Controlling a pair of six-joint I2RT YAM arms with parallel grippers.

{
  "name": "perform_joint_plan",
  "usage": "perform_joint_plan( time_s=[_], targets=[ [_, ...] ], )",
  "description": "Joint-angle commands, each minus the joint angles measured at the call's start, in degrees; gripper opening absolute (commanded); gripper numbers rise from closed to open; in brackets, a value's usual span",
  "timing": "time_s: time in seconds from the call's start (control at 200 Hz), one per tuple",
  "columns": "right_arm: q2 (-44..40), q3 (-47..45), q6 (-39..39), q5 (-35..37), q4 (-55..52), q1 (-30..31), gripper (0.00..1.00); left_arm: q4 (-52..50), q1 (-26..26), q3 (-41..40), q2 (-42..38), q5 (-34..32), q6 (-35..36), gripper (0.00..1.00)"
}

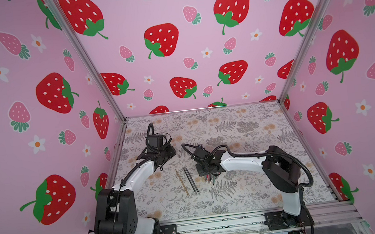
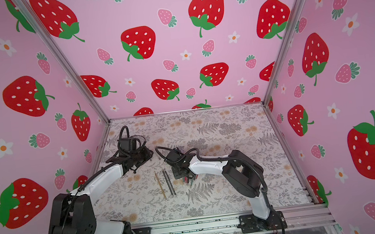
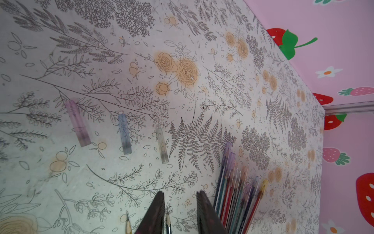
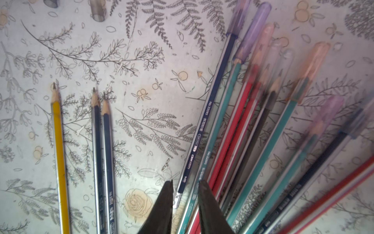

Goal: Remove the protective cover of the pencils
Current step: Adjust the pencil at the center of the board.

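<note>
Three bare yellow and dark-blue pencils [image 4: 97, 141] and three loose clear caps [image 3: 124, 133] lay near the fan of capped pencils [image 4: 253, 121], the left gripper [image 3: 180, 192] parted and empty, the right gripper [image 4: 186, 181] at its ends, hold unclear.

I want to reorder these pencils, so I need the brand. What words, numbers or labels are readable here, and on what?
"No." followed by digits too blurred to read: on the capped navy pencil, right wrist view.
Other print along that pencil: too small to read.
Print on the teal pencil and the uncapped navy pencils: blurred, unreadable.
Walls and table: no text.
</note>
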Motion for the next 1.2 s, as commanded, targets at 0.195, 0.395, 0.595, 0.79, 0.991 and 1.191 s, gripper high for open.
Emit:
perform_joint_plan(
  time_s=[0.195, 0.395, 0.595, 0.79, 0.991, 1.191],
  targets=[
    [4.1, 5.3, -0.2, -0.1, -3.2, -1.7, 0.23, 0.0, 1.2, -1.5, -4.4, -1.2, 0.5, 0.31],
    [7.3, 8.0, -0.4, -1.1, -4.2, -2.5, 0.22, 0.4, 1.9, -2.7, -5.6, -1.2, 0.3, 0.31],
    [9.4, 9.5, 0.4, -1.6, -5.6, -2.8, 0.21, 0.5, 2.2, -2.7, -5.6, -0.5, 0.3, 0.31],
    [11.1, 10.9, 1.3, -2.1, -7.8, -2.9, 0.18, 0.8, 2.5, -3.0, -5.7, 0.1, 0.2, 0.31],
    [9.6, 8.3, 1.0, -2.6, -8.6, -1.0, 0.08, 1.1, 2.9, -3.3, -5.9, 0.5, 0.0, 0.31],
    [6.7, 4.4, 0.1, -1.4, -7.2, 3.4, 0.07, 1.6, 3.1, -4.0, -6.7, 1.5, 0.0, 0.3]
  ],
)
